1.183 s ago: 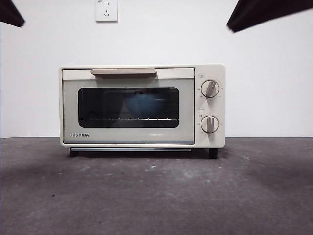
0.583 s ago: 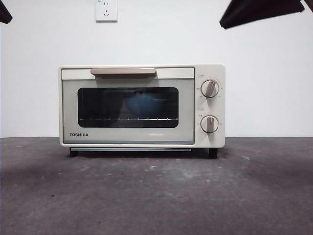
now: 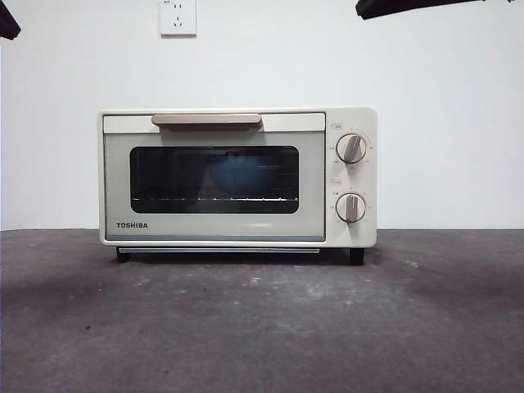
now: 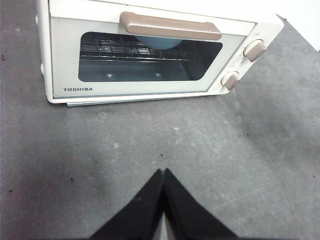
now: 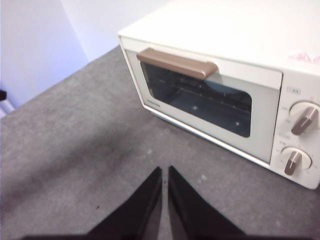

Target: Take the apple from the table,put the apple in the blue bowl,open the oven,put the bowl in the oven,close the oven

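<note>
The oven (image 3: 237, 178) sits on the table (image 3: 262, 327), door shut, handle (image 3: 206, 120) across the top of the door. Two knobs (image 3: 351, 148) stacked on the oven's right panel, one above the other. TOSHIBA logo at the door's lower left corner.

The blue bowl (image 3: 237, 173) is inside the oven, on the wire rack (image 3: 214, 199), seen dimly through the dark glass, about centred behind the door. In the left wrist view only a blue sliver of it shows just under the handle (image 4: 155, 42). The apple cannot be made out through the glass; cannot tell where it is.

Left gripper (image 4: 163, 175) hangs above the table in front of the oven, well clear of the door, jaws pressed together, tips touching, holding nothing. Right gripper (image 5: 165, 172) also hangs above the table off the oven's front, nearer its knob side, jaws nearly together with a thin slit between them, holding nothing.

In the front view both arms show only as black tips at the upper corners, well above the oven. A wall socket (image 3: 178, 16) is on the white wall above the oven.
</note>
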